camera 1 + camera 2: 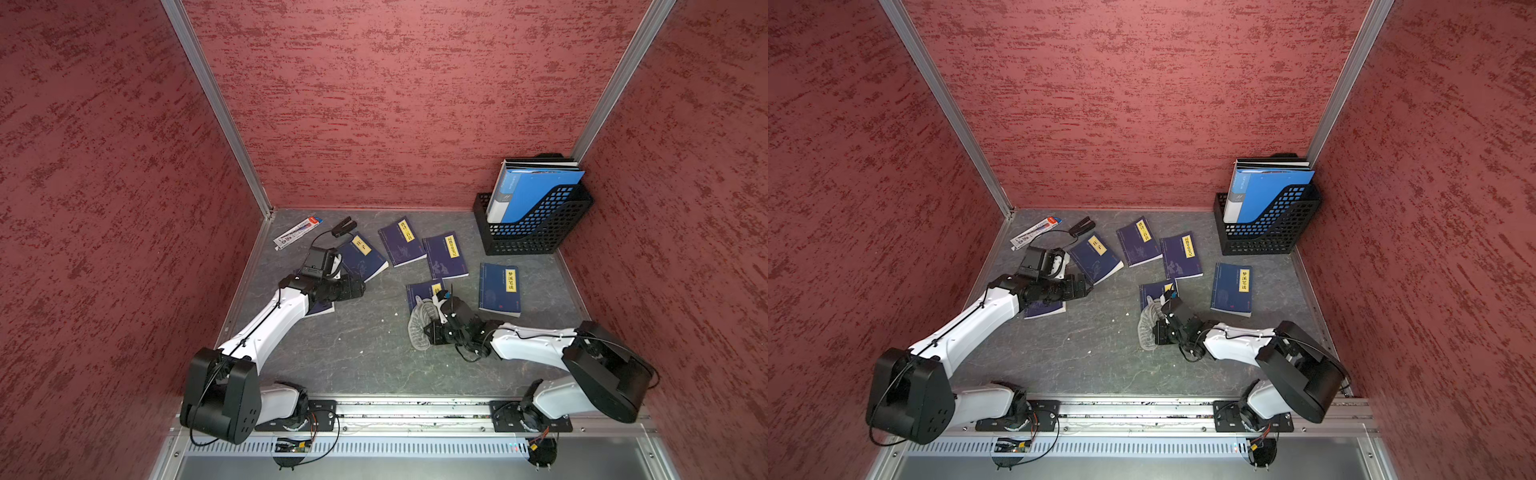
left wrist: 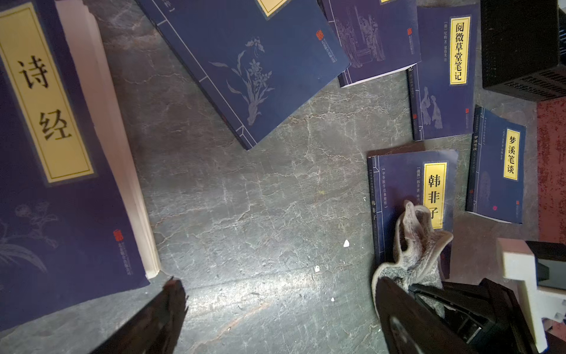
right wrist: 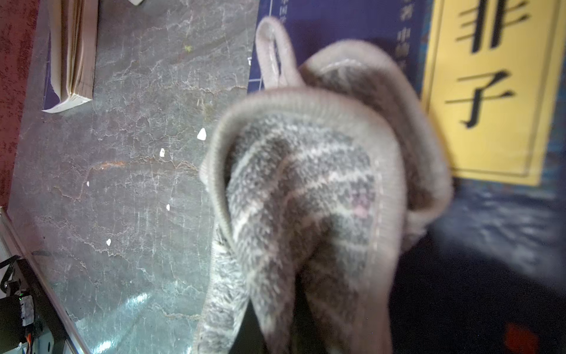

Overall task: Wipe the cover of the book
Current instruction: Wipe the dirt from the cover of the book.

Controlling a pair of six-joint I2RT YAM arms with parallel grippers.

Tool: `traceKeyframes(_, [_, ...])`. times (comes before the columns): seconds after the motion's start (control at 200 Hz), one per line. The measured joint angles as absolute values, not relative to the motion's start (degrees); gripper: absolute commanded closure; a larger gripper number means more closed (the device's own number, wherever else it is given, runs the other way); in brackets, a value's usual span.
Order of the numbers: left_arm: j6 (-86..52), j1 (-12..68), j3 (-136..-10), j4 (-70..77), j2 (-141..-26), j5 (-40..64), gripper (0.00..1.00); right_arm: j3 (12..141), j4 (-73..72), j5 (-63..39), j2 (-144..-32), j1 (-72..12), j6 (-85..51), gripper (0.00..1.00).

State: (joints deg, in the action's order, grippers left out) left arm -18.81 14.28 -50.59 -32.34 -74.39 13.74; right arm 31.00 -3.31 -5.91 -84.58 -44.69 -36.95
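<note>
Grey counter: cloth clamped in right jaws atop near end of book, length running away; left jaws open, farther

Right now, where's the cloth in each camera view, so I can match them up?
Top view: cloth just right of centre, lower half.
Top view: cloth about centre, lower half.
Left wrist: cloth lower right, bunched up.
Right wrist: cloth fills the middle, close and blurred.
Shared landmark: the book with the yellow label, partly under the cloth in every view.
</note>
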Motion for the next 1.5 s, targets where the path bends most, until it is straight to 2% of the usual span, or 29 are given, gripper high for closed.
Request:
traceKeyframes(0.276, [-19.1, 15.1, -50.6, -32.2, -74.3, 13.2, 0.02, 48.1, -4.1, -4.7, -100.8, -36.7, -31.0, 0.93])
traceKeyframes(0.426, [-19.7, 15.8, -50.6, -32.1, -73.8, 13.0, 0.02, 55.2, -2.7, -4.4, -106.1, -35.2, -27.9, 0.93])
traceKeyframes(0.581, [-19.7, 16.4, -50.6, -32.1, -73.8, 12.9, 0.02, 53.3, -3.0, -4.3, -105.0, -35.3, -26.9, 0.93])
traceKeyframes(0.791, [-19.7, 16.6, -51.8, -32.1, -74.7, 12.8, 0.02, 40.2, -2.5, -4.0, -93.0, -39.2, -29.4, 0.92])
traceKeyframes(0.922, [-19.7, 16.7, -52.2, -31.7, -75.8, 12.8, 0.02, 36.3, -2.6, -3.7, -89.5, -41.6, -31.5, 0.91])
traceKeyframes(1.027, [-19.7, 16.9, -52.2, -31.6, -76.7, 12.8, 0.02, 38.1, -2.4, -3.3, -91.0, -41.4, -31.7, 0.92])
traceKeyframes(1.322, [-20.0, 18.3, -52.2, -31.6, -76.6, 12.6, 0.02, 55.6, -1.4, -3.7, -106.0, -37.4, -27.0, 0.93])
traceKeyframes(1.498, [-20.1, 18.4, -52.2, -31.7, -75.8, 12.0, 0.02, 54.6, -2.3, -4.0, -105.8, -36.8, -26.0, 0.93])
